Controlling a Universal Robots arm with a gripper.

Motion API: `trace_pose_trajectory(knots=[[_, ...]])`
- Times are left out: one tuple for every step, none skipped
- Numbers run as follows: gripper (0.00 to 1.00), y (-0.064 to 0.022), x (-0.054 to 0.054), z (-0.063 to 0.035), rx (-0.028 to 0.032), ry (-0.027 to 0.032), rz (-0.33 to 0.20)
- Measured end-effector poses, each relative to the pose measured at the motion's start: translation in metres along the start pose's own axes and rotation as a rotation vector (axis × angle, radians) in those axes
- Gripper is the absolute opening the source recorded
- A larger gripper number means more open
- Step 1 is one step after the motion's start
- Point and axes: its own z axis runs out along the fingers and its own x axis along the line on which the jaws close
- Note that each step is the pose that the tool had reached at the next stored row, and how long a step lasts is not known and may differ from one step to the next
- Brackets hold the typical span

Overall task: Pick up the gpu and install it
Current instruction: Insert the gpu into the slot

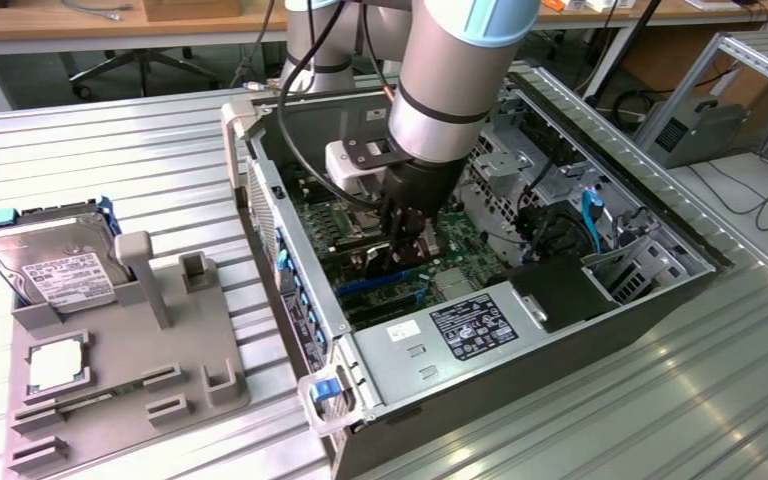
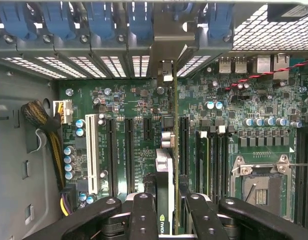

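The gpu [image 2: 165,170] stands on edge between my two fingers [image 2: 142,215], seen edge-on in the wrist view, with a green logo near the grip. Its silver bracket [image 2: 166,45] reaches the case's rear slot openings. My gripper [image 2: 171,212] is shut on the card, holding it over the green motherboard [image 2: 124,100], in line with the black expansion slots [image 2: 129,150]. How deep the card sits in a slot I cannot tell. In the exterior view my gripper [image 1: 408,240] is down inside the open computer case [image 1: 261,190], with the dark gpu [image 1: 387,262] at its tip.
A white slot [image 2: 90,150], a bundle of cables [image 2: 46,125] and the bare CPU socket [image 2: 261,185] flank the card. Blue clips [image 2: 101,20] line the rear wall. Outside the case, a grey fixture [image 1: 144,350] carries a hard drive [image 1: 57,265] and a square CPU chip [image 1: 57,365].
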Motion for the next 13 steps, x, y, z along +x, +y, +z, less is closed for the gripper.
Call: trace_pose_trajectory(knots=[[0.27, 0.0000, 0.0001, 0.0007, 0.0000, 0.0000, 0.000], [0.27, 0.0000, 0.0000, 0.0007, -0.0001, 0.0000, 0.000], [0.27, 0.0000, 0.0000, 0.0007, 0.0000, 0.0000, 0.000], [0.27, 0.0000, 0.0000, 0.0007, 0.0000, 0.0000, 0.000], [0.27, 0.0000, 0.0000, 0.0007, 0.0000, 0.0000, 0.000], [0.27, 0.0000, 0.0001, 0.0007, -0.0001, 0.0001, 0.000], [0.27, 0.0000, 0.0001, 0.0010, 0.0000, 0.0000, 0.000], [0.27, 0.0000, 0.0001, 0.0014, 0.0000, -0.0001, 0.000], [0.27, 0.0000, 0.0001, 0.0016, 0.0000, 0.0000, 0.000], [0.27, 0.0000, 0.0001, 0.0019, 0.0000, -0.0001, 0.000], [0.27, 0.0000, 0.0001, 0.0022, 0.0000, 0.0000, 0.000], [0.27, 0.0000, 0.0002, 0.0024, -0.0001, 0.0001, 0.000], [0.27, 0.0000, 0.0002, 0.0025, -0.0001, 0.0001, 0.000]])
